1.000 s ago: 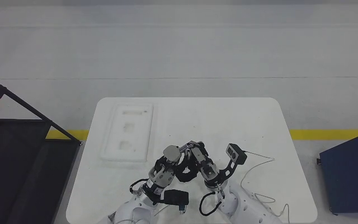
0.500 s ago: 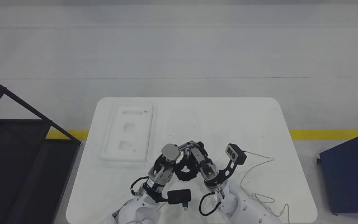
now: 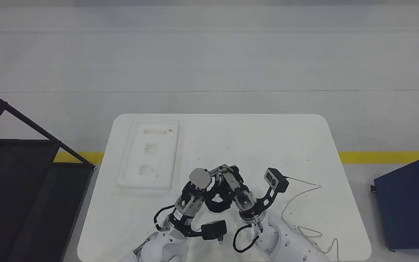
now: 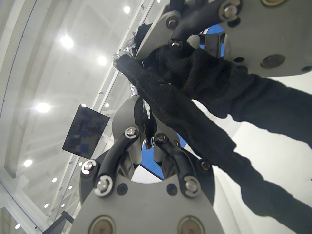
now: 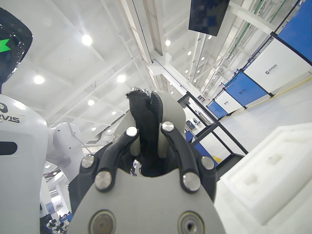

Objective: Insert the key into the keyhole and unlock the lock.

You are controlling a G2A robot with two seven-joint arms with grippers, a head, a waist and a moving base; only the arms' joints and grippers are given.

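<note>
Over the table's near middle my two grippers meet tip to tip. My right gripper holds the looped lock by its black knitted cover. My left gripper is shut, with a sliver of bright metal just past its tips. Facing it, my right gripper is also shut, and a small silver piece pokes out at its tips. From the left wrist, that right gripper carries shiny metal at its end.
A white foam tray with shallow cut-outs lies at the table's far left. A thin white cable trails across the table on the right. A dark frame stands off the table's left edge.
The left wrist has turned a little, its camera block swinging rightward under the grippers. Both grippers have stayed shut and pressed together at the same spot.
</note>
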